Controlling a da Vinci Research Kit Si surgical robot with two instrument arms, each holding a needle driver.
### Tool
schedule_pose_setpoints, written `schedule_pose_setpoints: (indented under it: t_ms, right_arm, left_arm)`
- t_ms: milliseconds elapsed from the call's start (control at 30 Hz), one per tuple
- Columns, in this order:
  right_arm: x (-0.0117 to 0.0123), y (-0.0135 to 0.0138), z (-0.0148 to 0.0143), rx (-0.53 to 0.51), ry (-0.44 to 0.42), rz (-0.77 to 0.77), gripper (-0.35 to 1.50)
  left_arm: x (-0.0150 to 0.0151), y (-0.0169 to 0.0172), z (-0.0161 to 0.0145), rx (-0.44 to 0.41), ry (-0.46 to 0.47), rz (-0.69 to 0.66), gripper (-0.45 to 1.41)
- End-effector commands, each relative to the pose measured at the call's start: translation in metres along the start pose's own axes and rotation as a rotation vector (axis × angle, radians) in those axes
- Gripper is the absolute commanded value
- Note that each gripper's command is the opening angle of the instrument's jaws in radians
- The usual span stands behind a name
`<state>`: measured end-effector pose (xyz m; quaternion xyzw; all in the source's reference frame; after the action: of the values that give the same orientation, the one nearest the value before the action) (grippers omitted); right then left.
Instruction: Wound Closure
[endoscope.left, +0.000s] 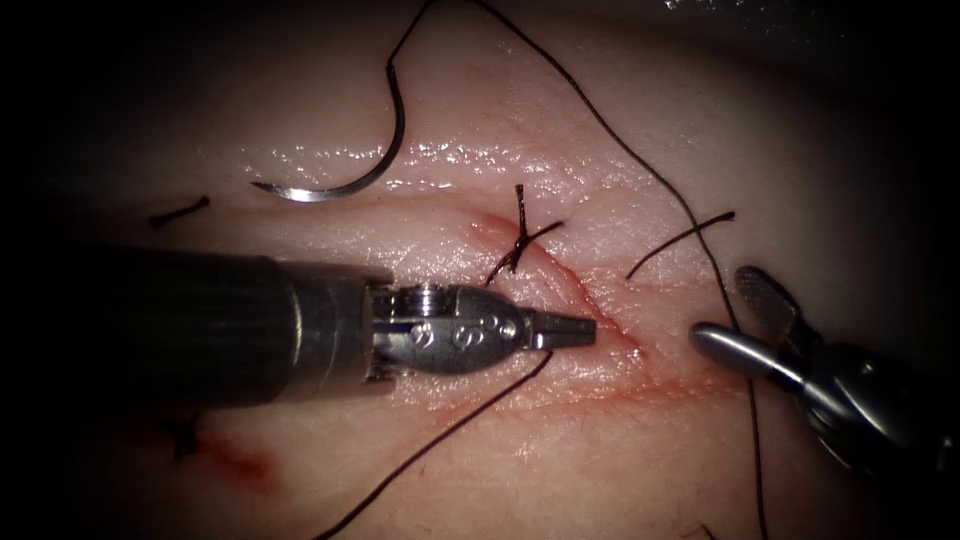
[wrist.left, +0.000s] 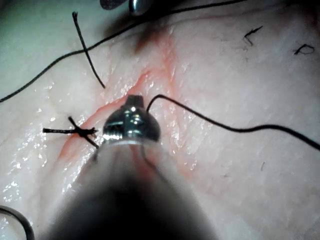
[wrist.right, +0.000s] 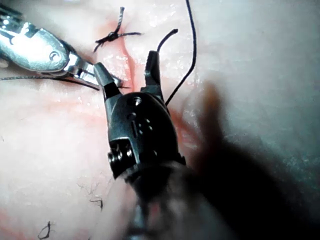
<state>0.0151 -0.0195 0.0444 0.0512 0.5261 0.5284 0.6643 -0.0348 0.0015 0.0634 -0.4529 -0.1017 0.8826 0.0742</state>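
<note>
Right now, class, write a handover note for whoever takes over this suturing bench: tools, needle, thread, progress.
Left tool: jaws shut, empty, above the thin black thread beside the cut.
Right tool: open, holding nothing.
Curved steel needle: lying free on the pale pork tissue, left of the cut, not in it.
Done: one knotted stitch across the cut.
Left: the cut below that stitch is unclosed.

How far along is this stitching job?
Done: one knotted stitch with cut ends crosses the cut. In hand: the left tool, jaws shut, lies over the cut by the thread; the right tool is open, holding nothing. The needle lies loose on the tissue. Left: the thread through the cut below the stitch remains untied.
</note>
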Motion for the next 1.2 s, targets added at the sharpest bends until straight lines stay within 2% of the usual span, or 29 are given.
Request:
schedule_pose_setpoints:
  t_ms: [33,200,333,467,667,700,733,767,967,1067,1200]
  right_arm:
    - [-0.0012,0.0001,0.0017,0.003,0.007,0.012,1.03]
    - [-0.0035,0.0027,0.0043,0.033,0.03,0.129,1.03]
    - [-0.0056,0.0046,0.0055,0.022,0.001,0.179,1.03]
    - [-0.005,0.0047,0.0062,0.021,0.005,0.19,1.03]
    - [-0.0034,0.0042,0.0075,0.02,0.019,0.153,0.93]
    - [-0.0031,0.004,0.0078,0.017,0.021,0.133,0.81]
    - [-0.003,0.0038,0.0079,0.015,0.019,0.1,0.07]
    - [-0.003,0.0036,0.0078,0.0,0.003,0.059,-0.35]
    - [-0.0024,0.0027,0.0069,-0.099,-0.042,-0.082,-0.35]
    - [-0.0005,0.0012,0.0061,-0.13,-0.053,-0.141,-0.35]
    - [0.0018,-0.0003,0.0054,-0.161,-0.024,-0.182,-0.35]
  left_arm:
    - [-0.0003,0.0001,0.0007,0.0,-0.003,-0.001,-0.45]
    - [-0.0007,0.0002,0.0007,-0.013,-0.01,-0.009,-0.45]
    - [-0.0016,-0.0002,0.001,-0.016,-0.011,-0.017,-0.45]
    - [-0.0018,-0.0002,0.0012,-0.021,-0.014,-0.011,-0.45]
    - [-0.0018,-0.0001,0.0012,-0.023,-0.013,-0.009,-0.45]
    - [-0.0018,0.0,0.0012,-0.024,-0.012,-0.008,-0.45]
    - [-0.0017,0.0,0.0011,-0.026,-0.011,-0.008,-0.45]
    - [-0.0017,0.0,0.001,-0.027,-0.011,-0.008,-0.45]
    - [-0.0009,-0.0001,0.0,-0.031,-0.01,-0.016,-0.45]
    - [0.0001,-0.0001,-0.0013,-0.029,-0.015,-0.027,-0.45]
    - [0.001,0.0001,-0.0023,-0.029,-0.018,-0.035,-0.45]
